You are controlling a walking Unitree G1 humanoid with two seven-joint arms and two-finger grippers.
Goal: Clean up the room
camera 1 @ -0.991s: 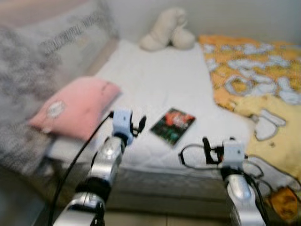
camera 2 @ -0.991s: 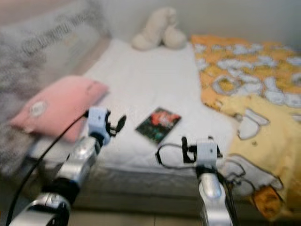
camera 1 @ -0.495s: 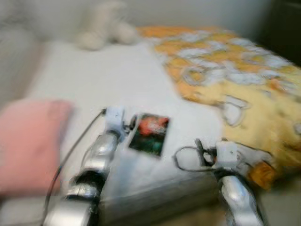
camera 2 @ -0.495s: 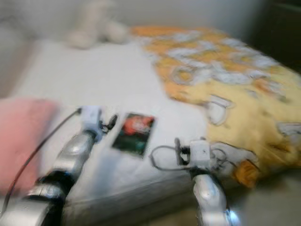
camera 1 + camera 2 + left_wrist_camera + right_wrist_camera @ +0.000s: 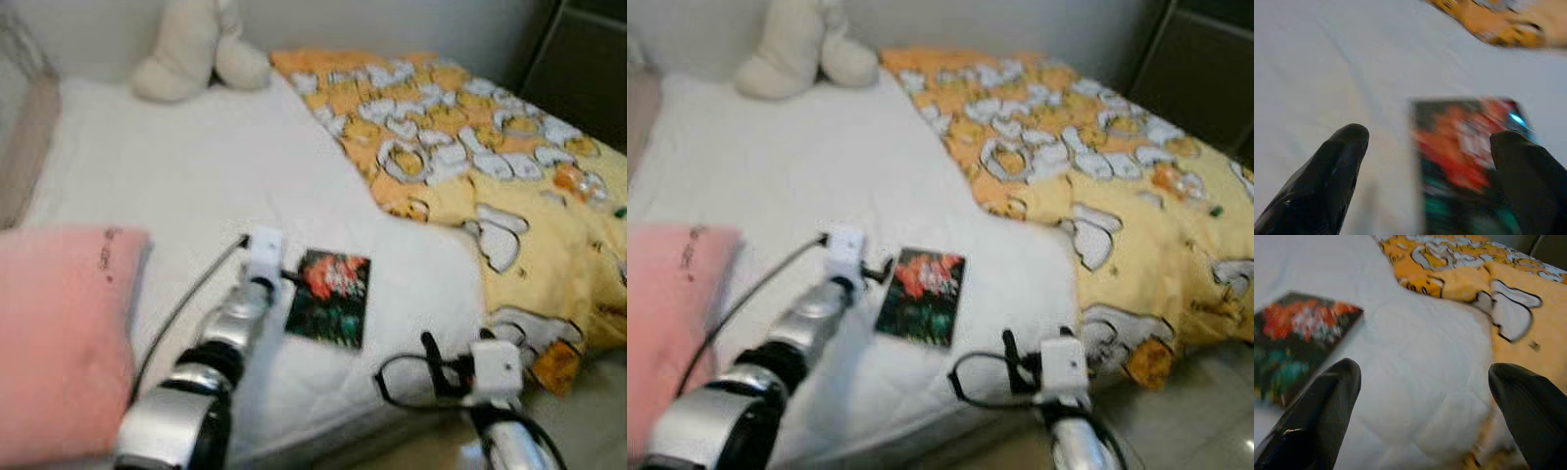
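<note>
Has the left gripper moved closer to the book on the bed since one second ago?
Yes. The left gripper now sits right beside the book on the white mattress, open around its near edge; earlier a clear gap separated them.

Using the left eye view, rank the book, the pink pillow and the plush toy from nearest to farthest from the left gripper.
1. The book, flat on the white mattress just right of the left gripper.
2. The pink pillow, at the bed's left edge.
3. The plush toy, at the far end by the wall.
</note>
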